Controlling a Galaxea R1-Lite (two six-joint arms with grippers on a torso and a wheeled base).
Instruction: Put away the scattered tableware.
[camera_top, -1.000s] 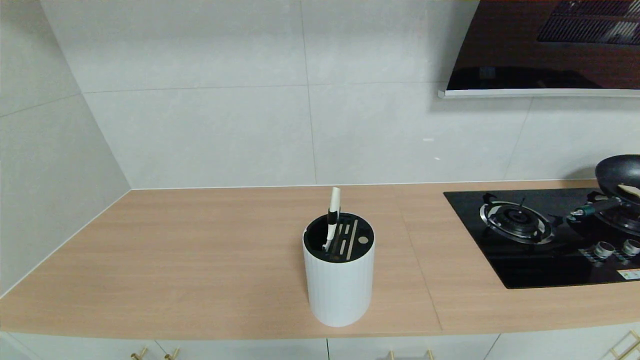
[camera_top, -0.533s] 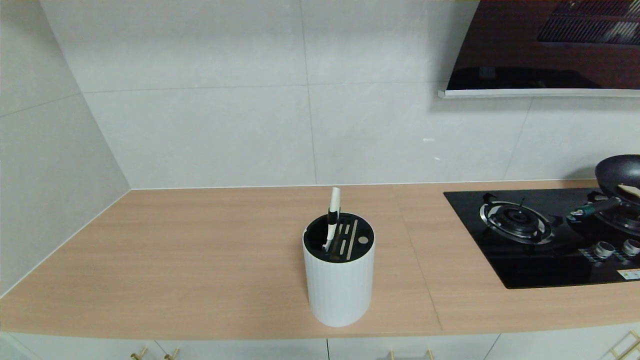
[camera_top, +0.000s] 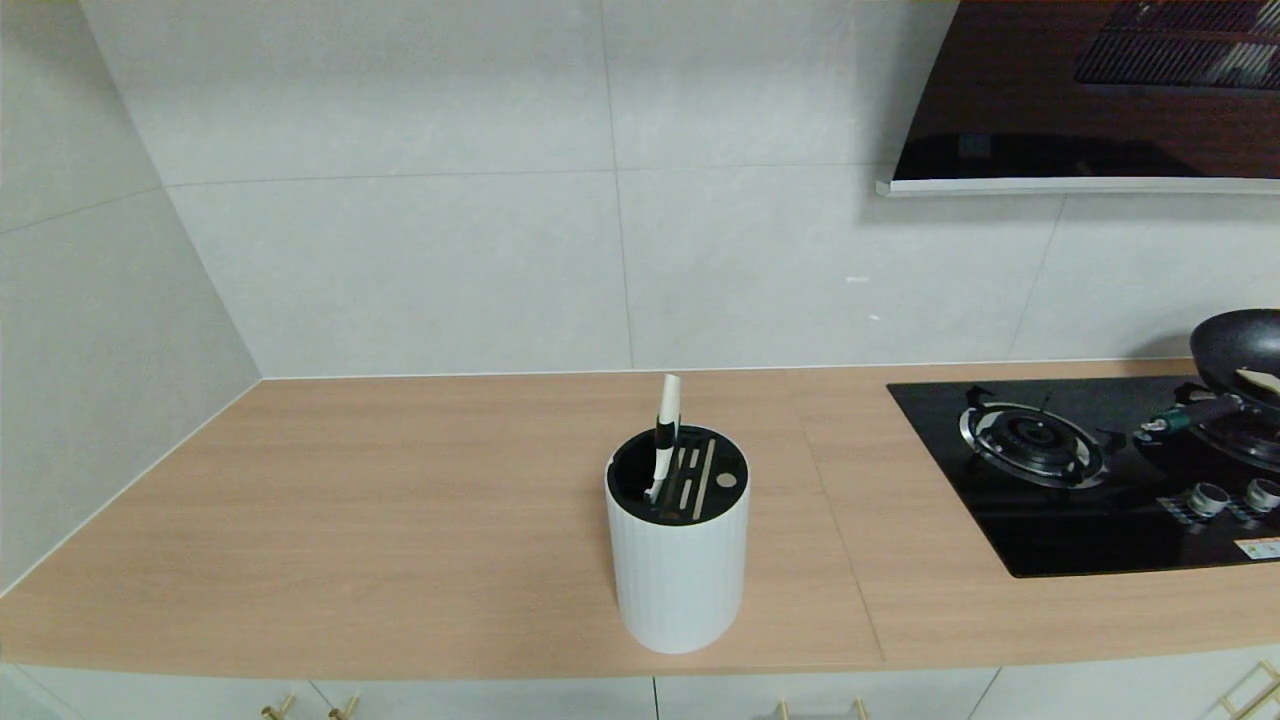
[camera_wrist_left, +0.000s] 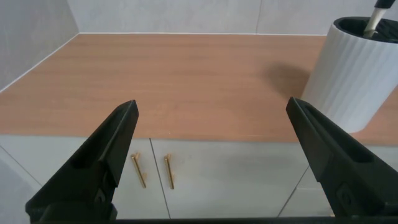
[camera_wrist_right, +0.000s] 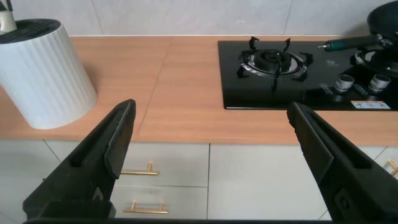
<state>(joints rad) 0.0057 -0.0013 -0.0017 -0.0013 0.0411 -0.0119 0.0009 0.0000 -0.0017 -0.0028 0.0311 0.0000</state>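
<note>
Head view gives you the one piece of tableware on show, a white-handled utensil (camera_top: 668, 420) with a dark band. It stands nearly upright in the open well at about 9 o'clock on the top of the white ribbed holder (camera_top: 680, 570), beside the narrow slots. The holder sits on the wooden counter (camera_top: 400, 500) close to its front edge, with the black stove (camera_top: 1080, 500) well apart at 3 o'clock. A dark pan (camera_top: 1235, 350) sits on the far burner and the hood (camera_top: 1080, 100) hangs up at 1 o'clock. Judging from that, the putting-away looks at or near its end, so your job is to hold back cleanly. Keep both arms low and off the holder, which is tall and near the edge and would likely tip if nudged. If you go forward again, rise above the counter lip first. Your left pincer (camera_wrist_left: 211, 106) hangs in front of the cabinet doors with their gold handles (camera_wrist_left: 138, 171), below the counter's edge. Its jaws are spread wide, holding and touching nothing, with the holder off at 2 o'clock. Your right pincer (camera_wrist_right: 210, 106) is the same: jaws wide apart, empty and low before the cabinets, with the holder at 10 o'clock and the stove at 1 o'clock.
</note>
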